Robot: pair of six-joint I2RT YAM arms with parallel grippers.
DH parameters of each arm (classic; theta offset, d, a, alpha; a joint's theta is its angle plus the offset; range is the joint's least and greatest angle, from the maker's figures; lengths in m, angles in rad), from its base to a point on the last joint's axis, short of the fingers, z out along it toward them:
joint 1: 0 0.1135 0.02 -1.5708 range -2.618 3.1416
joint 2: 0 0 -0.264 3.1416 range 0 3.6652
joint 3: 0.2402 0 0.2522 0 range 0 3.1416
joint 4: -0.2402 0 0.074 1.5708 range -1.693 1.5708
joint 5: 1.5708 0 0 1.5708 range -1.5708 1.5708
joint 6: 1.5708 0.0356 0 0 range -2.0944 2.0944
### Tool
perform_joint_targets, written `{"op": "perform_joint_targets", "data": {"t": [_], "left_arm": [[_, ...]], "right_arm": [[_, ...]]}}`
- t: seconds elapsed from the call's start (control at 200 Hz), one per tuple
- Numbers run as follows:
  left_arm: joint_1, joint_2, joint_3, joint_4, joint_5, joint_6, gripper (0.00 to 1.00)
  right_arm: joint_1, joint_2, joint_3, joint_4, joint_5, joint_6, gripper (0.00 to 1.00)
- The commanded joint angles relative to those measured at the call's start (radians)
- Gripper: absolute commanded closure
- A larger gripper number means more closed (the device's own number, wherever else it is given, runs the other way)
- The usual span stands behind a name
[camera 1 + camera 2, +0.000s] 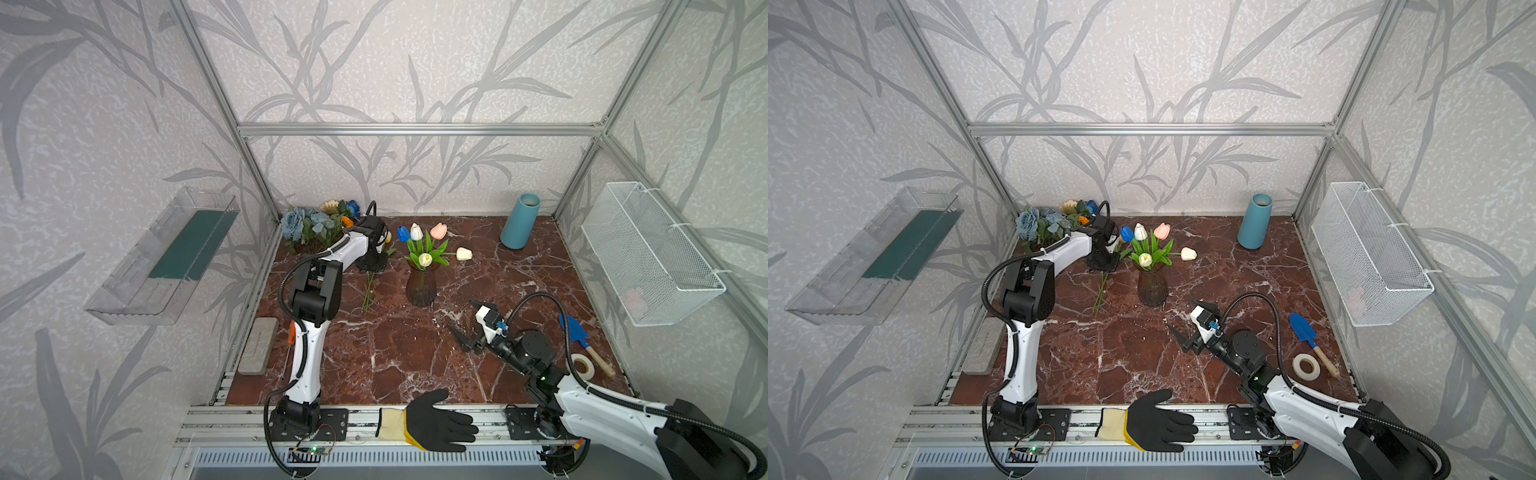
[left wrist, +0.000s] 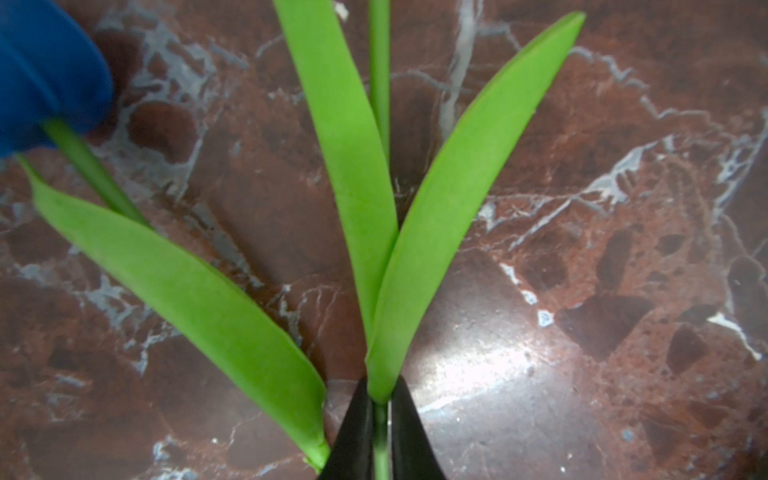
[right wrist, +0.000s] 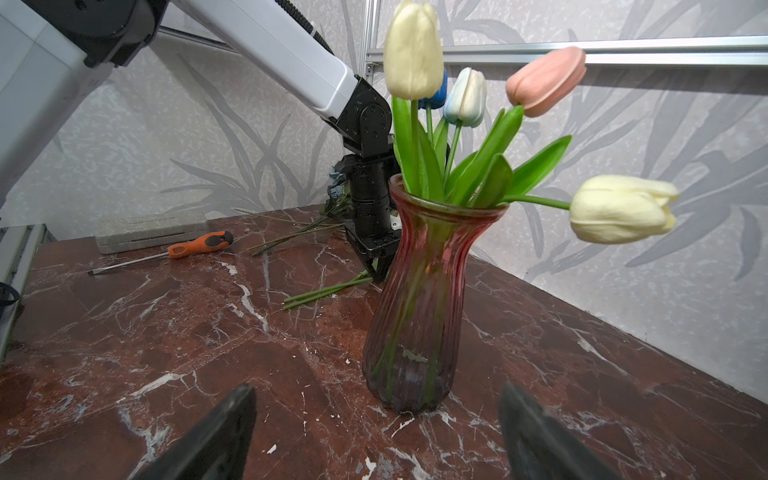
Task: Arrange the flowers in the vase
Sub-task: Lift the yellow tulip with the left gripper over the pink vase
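The left claw (image 2: 381, 395) is pinched tight on a green stem (image 2: 379, 62). Its two black fingers (image 2: 353, 436) press either side of it, just below where two long leaves fan out. The claw points down at the surface (image 1: 395, 357) toward the back left, just beside the vase (image 1: 420, 286). Loose stems (image 1: 368, 293) lie on the marble under it, trailing toward the front edge. A blue tulip (image 2: 41, 62) shows large and blurred close to the wrist camera. It lies on the marble to the back left of the claw.

The vase is dark reddish ribbed glass and stands upright near the middle of the surface, a little toward the back edge. It holds another blue tulip, a white tulip (image 1: 415, 230), a pink tulip (image 1: 438, 230), a cream tulip (image 1: 424, 259) and a drooping cream tulip (image 1: 463, 253) that leans out sideways.

In the back left corner lie dusty-blue roses (image 1: 299, 222), an orange marigold (image 1: 347, 221), a beige daisy (image 1: 330, 205) and a dark-blue rose (image 1: 353, 206).

The right claw (image 1: 461, 315) is spread wide and empty, toward the front right of the vase, facing it but apart from it.

A teal cylinder (image 1: 519, 222) stands in the back right corner. A blue trowel (image 1: 575, 328) and a tape roll (image 1: 582, 365) lie by the right edge. A screwdriver (image 3: 199, 245) and a grey block (image 1: 259, 345) lie by the left edge.
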Motion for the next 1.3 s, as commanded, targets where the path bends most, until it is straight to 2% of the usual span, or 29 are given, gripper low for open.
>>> {"op": "perform_joint_targets", "data": {"t": [0.0, 0.065, 0.415, 0.65, 0.835, 0.965, 1.175, 1.295], "left_arm": [[-0.020, 0.020, 0.011, -0.063, -0.013, 0.006, 0.94], [-0.026, -0.004, 0.003, -0.055, -0.015, 0.006, 1.00], [-0.044, -0.158, -0.026, -0.012, 0.018, -0.011, 1.00], [-0.044, -0.292, -0.126, 0.093, -0.002, -0.039, 1.00], [-0.044, -0.540, -0.394, 0.395, -0.026, -0.072, 1.00], [-0.044, -0.749, -0.611, 0.671, -0.050, -0.081, 1.00], [-0.044, -1.045, -0.953, 1.179, 0.035, -0.062, 1.00], [-0.045, -1.167, -1.073, 1.358, 0.100, -0.061, 1.00]], "right_arm": [[0.005, -0.006, 0.007, 0.017, -0.003, 0.009, 0.08], [0.005, -0.005, 0.006, 0.017, -0.003, 0.007, 0.08], [0.005, 0.003, 0.008, 0.018, 0.000, 0.004, 0.08], [0.005, -0.003, 0.008, 0.014, 0.000, 0.005, 0.08], [0.005, -0.008, 0.007, 0.013, 0.005, 0.004, 0.08], [0.005, -0.007, 0.006, 0.016, 0.004, 0.004, 0.08], [0.005, -0.016, 0.004, 0.013, -0.001, 0.004, 0.08], [0.005, -0.019, 0.004, 0.011, -0.003, 0.004, 0.08]]}}
